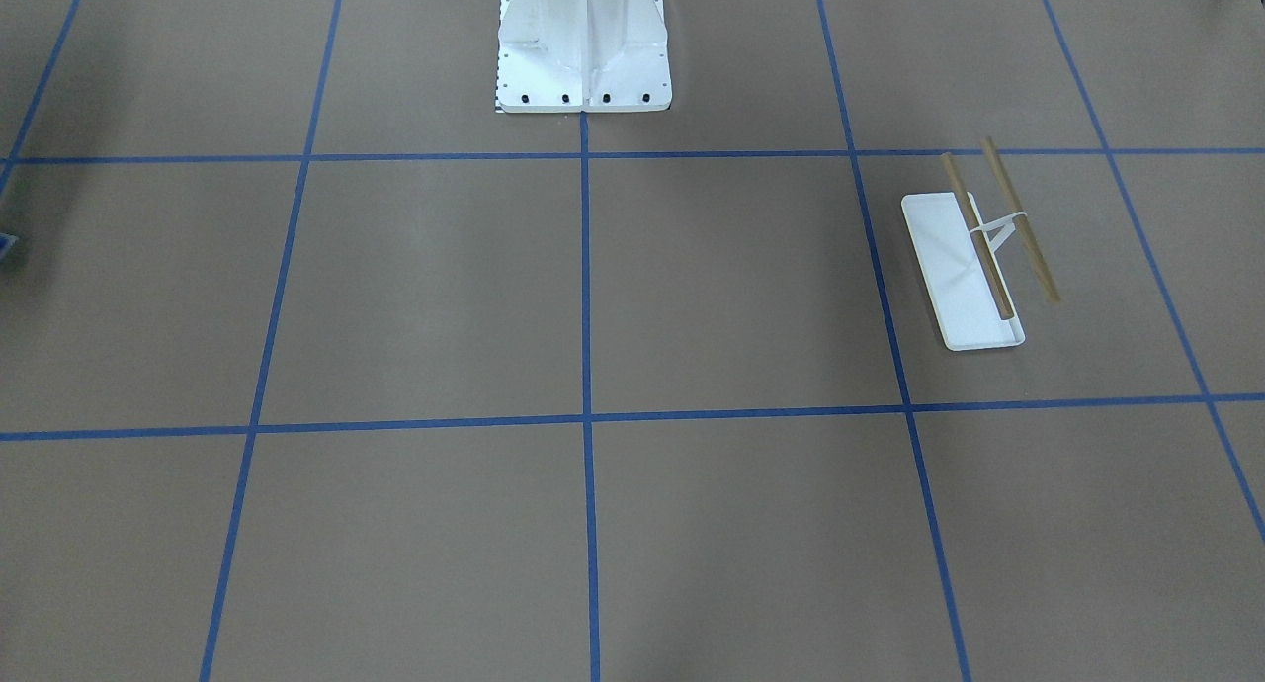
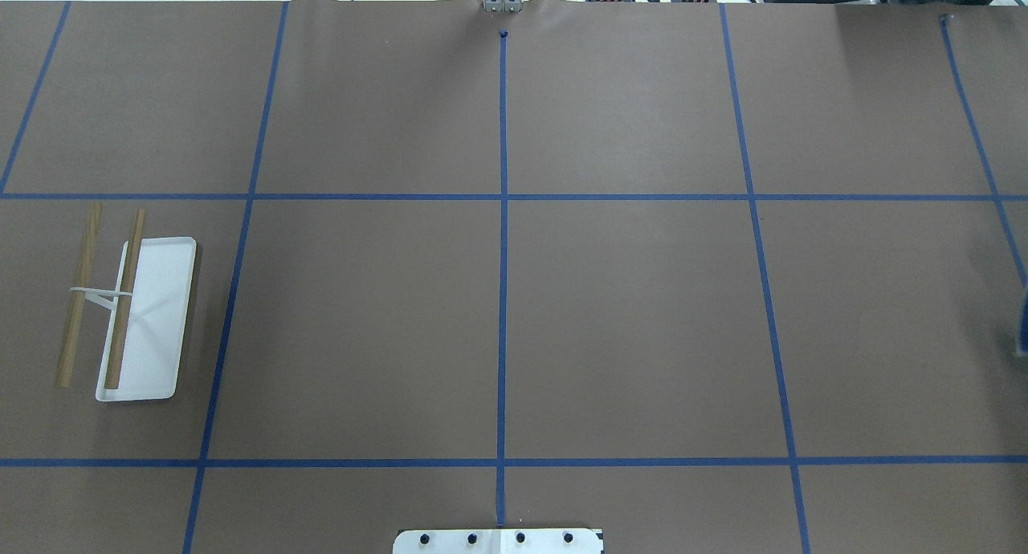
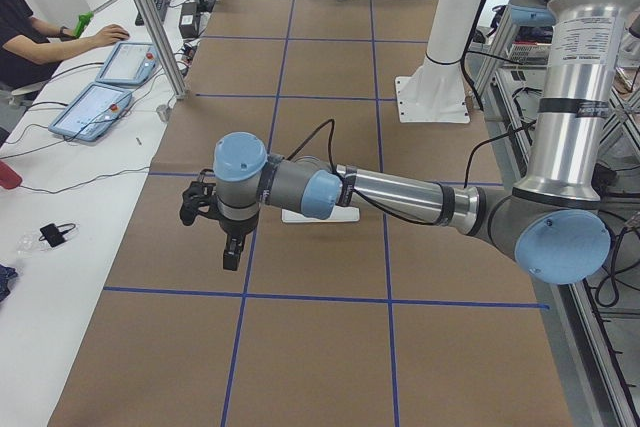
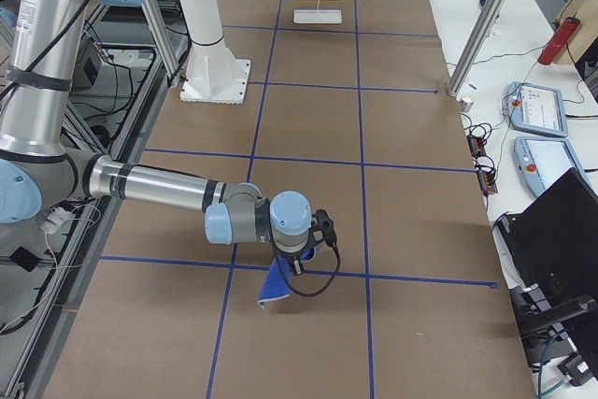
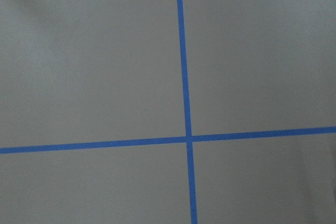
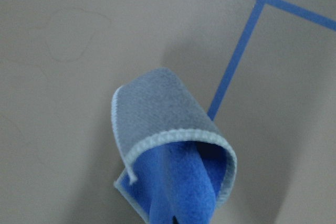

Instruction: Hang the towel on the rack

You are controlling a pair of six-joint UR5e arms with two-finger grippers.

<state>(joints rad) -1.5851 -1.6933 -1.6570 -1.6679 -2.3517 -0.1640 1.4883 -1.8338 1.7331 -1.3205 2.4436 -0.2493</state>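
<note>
Table (image 2: 626, 329): brown paper taped into a blue grid. The grid probably serves as placement reference.

Pedestal (image 1: 583, 40): white, bolted at the robot's edge, mid-table. It is not part of the job.

Left arm (image 3: 400, 192): stretched high across the table near the rack's end. Left gripper (image 3: 228, 252) points down over bare paper with nothing in it. Only a side view shows it, so I cannot tell if the jaws are apart or together. Its wrist camera shows only a tape crossing.

Right arm (image 4: 159, 186): reaches out at the opposite end of the table. Right gripper (image 4: 297, 263) hangs above a tape line with the cloth beneath it. Its jaws are closed on the cloth.

Rack (image 2: 157, 313): on the robot's left side in the middle row. White tray flat, thin upright, two wooden rods parallel and bare, open for draping.

Towel (image 6: 168, 150): dangles below the right gripper, well apart from the rack. It is folded over itself, grey face outward and blue inside, so it is likely pinched at one corner for carrying.

Writing: none legible on anything.
</note>
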